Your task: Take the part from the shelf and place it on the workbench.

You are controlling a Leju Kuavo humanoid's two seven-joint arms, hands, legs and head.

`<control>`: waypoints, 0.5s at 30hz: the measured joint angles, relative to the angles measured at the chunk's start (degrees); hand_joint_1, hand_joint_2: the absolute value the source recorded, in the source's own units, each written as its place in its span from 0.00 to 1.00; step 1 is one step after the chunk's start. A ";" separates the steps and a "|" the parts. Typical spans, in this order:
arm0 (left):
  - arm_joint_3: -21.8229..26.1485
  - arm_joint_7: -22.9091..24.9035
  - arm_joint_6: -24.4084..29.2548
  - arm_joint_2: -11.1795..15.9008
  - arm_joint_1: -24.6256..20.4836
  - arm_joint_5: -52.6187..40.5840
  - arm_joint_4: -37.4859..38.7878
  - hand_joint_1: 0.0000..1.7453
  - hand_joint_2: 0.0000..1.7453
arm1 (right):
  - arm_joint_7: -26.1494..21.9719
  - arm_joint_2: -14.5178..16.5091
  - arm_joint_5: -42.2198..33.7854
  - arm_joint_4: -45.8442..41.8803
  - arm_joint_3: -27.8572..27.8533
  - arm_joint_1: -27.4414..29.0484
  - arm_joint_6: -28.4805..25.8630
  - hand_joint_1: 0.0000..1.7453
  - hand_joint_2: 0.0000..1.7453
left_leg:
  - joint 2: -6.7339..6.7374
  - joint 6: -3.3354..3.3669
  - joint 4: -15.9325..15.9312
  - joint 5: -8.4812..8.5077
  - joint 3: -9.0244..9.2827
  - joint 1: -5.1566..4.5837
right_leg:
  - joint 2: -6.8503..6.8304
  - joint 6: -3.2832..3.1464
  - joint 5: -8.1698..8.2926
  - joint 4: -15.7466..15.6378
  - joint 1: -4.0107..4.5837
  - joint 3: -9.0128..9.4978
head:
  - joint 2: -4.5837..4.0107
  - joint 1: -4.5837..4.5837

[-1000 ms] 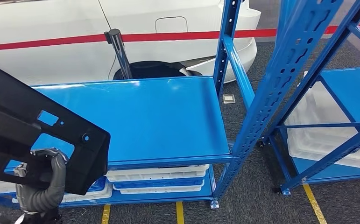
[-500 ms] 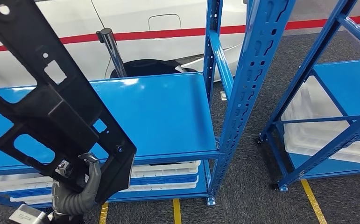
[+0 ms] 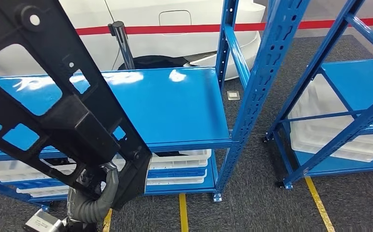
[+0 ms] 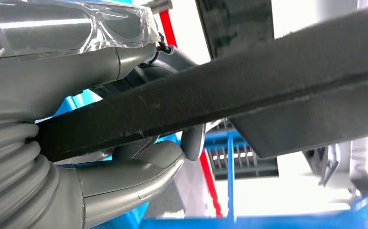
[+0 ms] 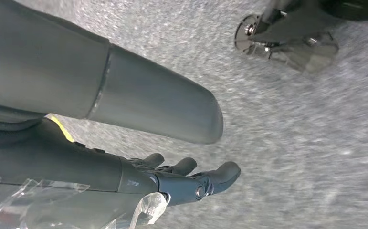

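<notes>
Blue shelf [image 3: 174,106] behind, left hand [image 3: 95,200] gripping part [image 3: 63,111]

Part [image 3: 63,111] cropped, shelf perhaps half-hidden

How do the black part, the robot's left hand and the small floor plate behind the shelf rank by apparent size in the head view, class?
1. black part, though nearest the camera
2. left hand
3. floor plate

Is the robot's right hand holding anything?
No: the right hand hangs open above the grey carpet, fingers extended with nothing in them.
</notes>
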 joint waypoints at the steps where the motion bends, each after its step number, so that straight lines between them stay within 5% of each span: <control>1: -0.22 0.00 -0.09 -0.01 -0.08 0.00 0.04 1.00 1.00 | 0.03 -0.08 -0.26 0.00 -0.17 -0.06 0.16 0.00 0.00 | 0.32 -0.20 0.61 0.13 -0.59 -0.02 | -0.77 -0.08 0.47 -3.96 0.17 2.60 | 0.00 0.06; 3: -0.62 0.01 -0.23 -0.02 -0.25 -0.01 0.11 1.00 1.00 | 0.09 -0.19 -0.72 0.00 -0.54 -0.14 0.49 0.00 0.00 | 1.10 -0.66 1.54 0.42 -1.22 -0.15 | -1.61 -0.75 0.20 -8.17 0.45 4.87 | 0.01 0.11; 6: -1.05 0.03 -0.38 -0.04 -0.41 -0.01 0.23 1.00 1.00 | 0.20 -0.26 -1.20 0.02 -1.08 -0.11 0.93 0.00 0.00 | 1.65 -1.62 2.30 0.20 -1.65 -0.01 | -0.50 -2.40 1.14 -8.33 0.48 3.95 | 0.00 0.04; 8: -1.27 0.05 -0.48 -0.07 -0.52 0.04 0.32 1.00 1.00 | 0.36 -0.27 -1.49 0.02 -1.42 -0.21 1.23 0.00 0.00 | 0.44 -2.55 6.10 -4.06 -2.92 0.33 | 0.10 -3.25 2.39 -8.39 0.26 2.71 | -0.01 -0.08; 10: -1.49 0.07 -0.55 -0.09 -0.64 0.06 0.51 1.00 1.00 | 0.49 -0.32 -1.63 0.02 -1.68 -0.29 1.48 0.00 0.00 | -0.56 -3.26 13.58 -10.05 -4.71 0.64 | 0.83 -3.49 3.71 -8.32 0.22 1.07 | -0.02 -0.23; 11: -1.63 0.07 -0.59 -0.10 -0.69 0.07 0.65 1.00 1.00 | 0.54 -0.32 -1.65 0.03 -1.78 -0.24 1.56 0.00 0.00 | -0.67 -3.38 16.93 -11.67 -5.14 0.71 | 1.24 -3.46 4.38 -8.29 0.23 0.19 | -0.02 -0.26; 13: -1.95 0.07 -0.69 -0.14 -0.80 0.07 0.95 1.00 1.00 | 0.63 -0.32 -1.67 0.07 -1.95 -0.15 1.69 0.00 0.00 | -0.86 -3.16 18.57 -11.08 -3.70 0.72 | 2.12 -3.35 5.70 -8.26 0.24 -1.53 | -0.02 -0.27; 15: -2.19 0.07 -0.84 -0.17 -1.02 0.08 1.15 1.00 1.00 | 0.71 -0.29 -1.62 0.09 -2.07 -0.18 1.75 0.00 0.00 | -1.96 -2.36 12.15 -8.13 1.44 0.64 | 3.11 -3.13 7.00 -8.26 0.22 -3.02 | -0.02 -0.27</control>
